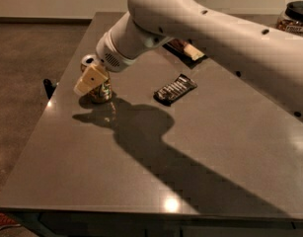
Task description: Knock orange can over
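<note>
The orange can stands upright near the left edge of the grey table. Only its silver top rim and lower body show, because my gripper is directly in front of it. The gripper's cream fingers overlap the can's upper half, at or against its side. The white arm reaches in from the upper right.
A flat black wrapped bar lies right of the can. A brown-and-cream snack bag lies behind it, mostly hidden by the arm. A dark round object sits at the far right corner. The table's left edge is close to the can.
</note>
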Tool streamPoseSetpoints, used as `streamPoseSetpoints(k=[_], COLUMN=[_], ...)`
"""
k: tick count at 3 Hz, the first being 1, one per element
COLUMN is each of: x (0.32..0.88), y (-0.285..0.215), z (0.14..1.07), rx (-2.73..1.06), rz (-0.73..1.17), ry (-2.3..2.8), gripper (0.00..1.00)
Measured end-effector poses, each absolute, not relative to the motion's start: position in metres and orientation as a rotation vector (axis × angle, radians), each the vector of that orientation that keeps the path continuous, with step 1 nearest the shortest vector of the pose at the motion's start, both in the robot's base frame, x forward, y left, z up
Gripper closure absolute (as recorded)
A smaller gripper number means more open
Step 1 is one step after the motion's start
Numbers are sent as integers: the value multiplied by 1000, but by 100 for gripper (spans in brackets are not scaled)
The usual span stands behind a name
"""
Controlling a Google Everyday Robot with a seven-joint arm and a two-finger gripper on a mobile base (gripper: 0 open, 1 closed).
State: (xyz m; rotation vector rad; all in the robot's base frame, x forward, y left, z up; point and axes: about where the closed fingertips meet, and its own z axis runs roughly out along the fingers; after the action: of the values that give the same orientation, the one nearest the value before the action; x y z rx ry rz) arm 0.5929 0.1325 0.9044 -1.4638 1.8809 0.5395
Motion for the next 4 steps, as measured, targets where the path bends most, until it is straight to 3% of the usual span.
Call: streamPoseSetpoints(k=[2,3,4], x=[596,581,559], y=[118,85,43], z=[919,937,946], rx=[-1439,-1487,-1576], rz=[570,513,392], ry=[1906,1967,2047], gripper=[72,95,100])
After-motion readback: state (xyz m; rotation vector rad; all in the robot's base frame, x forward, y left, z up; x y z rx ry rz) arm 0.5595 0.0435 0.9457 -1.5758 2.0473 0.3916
